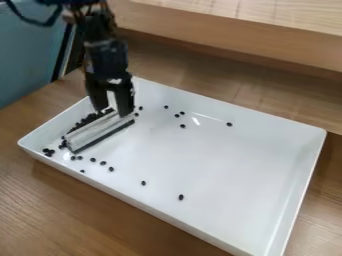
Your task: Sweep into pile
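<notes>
A pale bar-shaped sweeper [100, 131] with a dark lower edge lies slanted across the left part of the white tray [214, 150]. At its far upper end is my gripper [113, 112], pointing down and shut on the sweeper, one finger on each side. Dark beans [87, 120] are bunched along the sweeper's left side, partly hidden by it. Several more beans [49, 152] sit in the tray's left corner. Single beans are scattered near the front wall, such as one bean [181, 197], and toward the back, such as another bean [229, 124].
The tray's raised rim surrounds the work area, with its right wall [304, 185] sloping up. It stands on a brown wooden table [80, 210]. Behind it runs a raised wooden ledge [234, 37], and a blue-grey panel [27, 55] stands at the upper left.
</notes>
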You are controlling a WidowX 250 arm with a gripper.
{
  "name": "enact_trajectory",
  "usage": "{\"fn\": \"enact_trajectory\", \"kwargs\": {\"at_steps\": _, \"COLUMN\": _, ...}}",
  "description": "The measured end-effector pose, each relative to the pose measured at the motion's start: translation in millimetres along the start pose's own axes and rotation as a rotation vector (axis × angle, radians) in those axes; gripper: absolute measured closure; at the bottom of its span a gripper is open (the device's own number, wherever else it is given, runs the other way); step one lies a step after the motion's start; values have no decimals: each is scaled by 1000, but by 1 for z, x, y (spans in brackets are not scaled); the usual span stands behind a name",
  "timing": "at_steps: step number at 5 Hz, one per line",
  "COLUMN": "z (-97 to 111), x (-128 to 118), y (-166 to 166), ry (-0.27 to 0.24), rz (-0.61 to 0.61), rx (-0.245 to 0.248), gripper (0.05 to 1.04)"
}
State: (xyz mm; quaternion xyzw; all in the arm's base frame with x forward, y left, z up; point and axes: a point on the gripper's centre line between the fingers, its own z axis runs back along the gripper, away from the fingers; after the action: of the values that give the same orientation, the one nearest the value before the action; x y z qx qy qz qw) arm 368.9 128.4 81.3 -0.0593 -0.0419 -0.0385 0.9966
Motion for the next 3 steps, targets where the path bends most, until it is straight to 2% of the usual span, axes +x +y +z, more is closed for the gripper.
{"fn": "enact_trajectory", "kwargs": {"at_steps": 1, "z": 22, "x": 8, "y": -22, "ry": -7, "rz": -37, "rx": 16, "gripper": 83}}
{"fn": "enact_trajectory", "kwargs": {"at_steps": 2, "z": 42, "x": 18, "y": -47, "ry": -49, "rz": -98, "rx": 3, "gripper": 83}}
{"fn": "enact_trajectory", "kwargs": {"at_steps": 3, "z": 41, "x": 27, "y": -79, "ry": -44, "rz": -171, "rx": -29, "gripper": 83}}
